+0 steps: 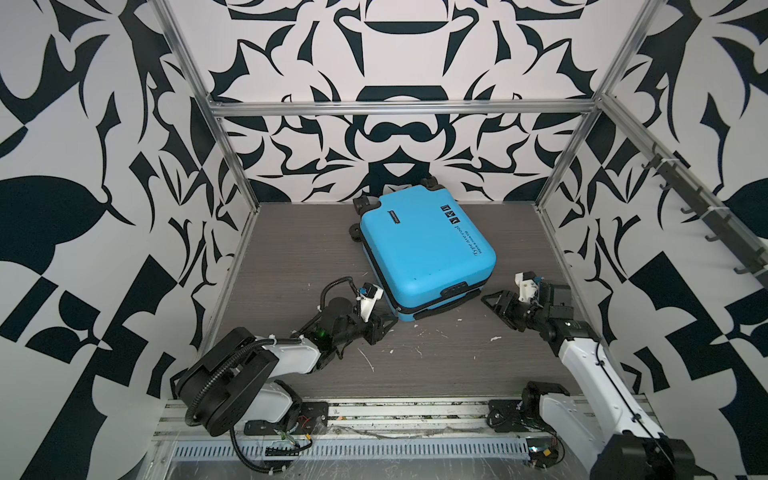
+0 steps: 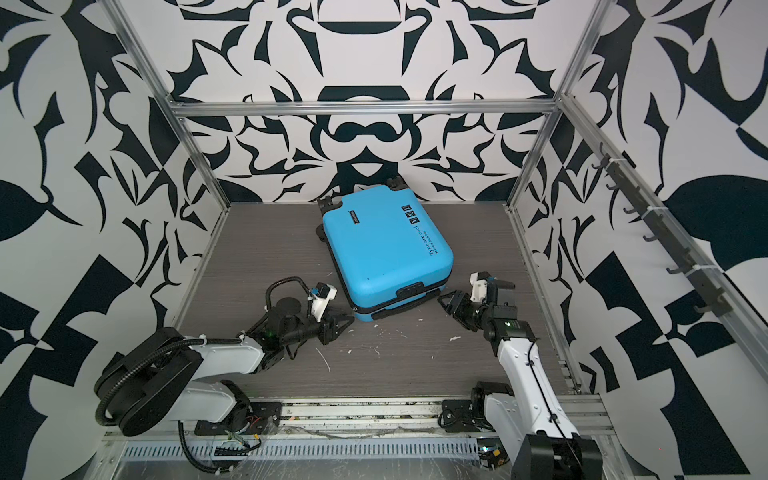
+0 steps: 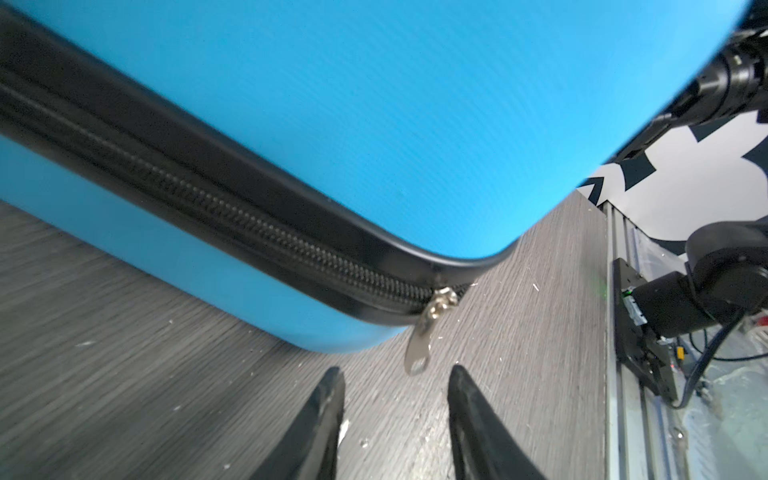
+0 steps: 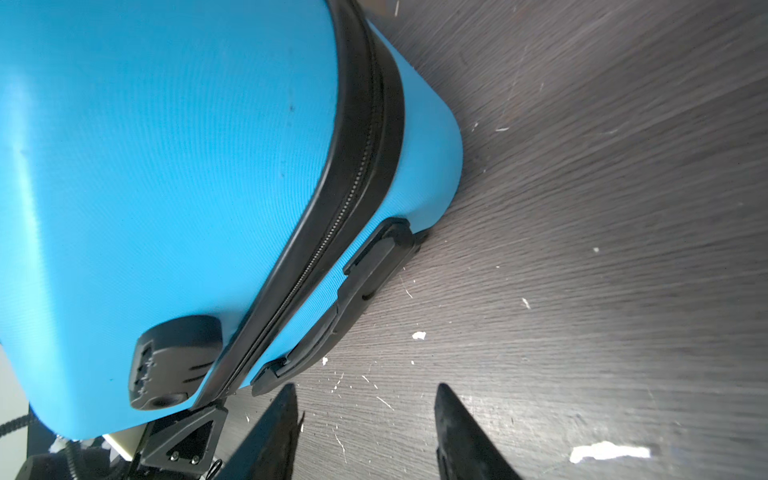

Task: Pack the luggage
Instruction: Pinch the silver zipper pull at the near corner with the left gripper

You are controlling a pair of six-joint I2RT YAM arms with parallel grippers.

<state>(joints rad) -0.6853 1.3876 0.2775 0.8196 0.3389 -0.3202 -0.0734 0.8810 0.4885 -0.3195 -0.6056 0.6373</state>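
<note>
A robot lab cell, I'd say: aluminium frame [image 1: 399,109] and black-and-white patterned panels [image 1: 83,174] box in the left gripper [image 1: 382,326], with a bolted mounting rail [image 1: 415,409] and loose wiring [image 1: 286,446] behind it.

Blue luggage [image 1: 424,245] lies shut and flat on grey worktop [image 1: 291,257]; left tool [image 1: 388,323] at its near-left corner, right tool [image 1: 488,300] beside near-right corner.
</note>
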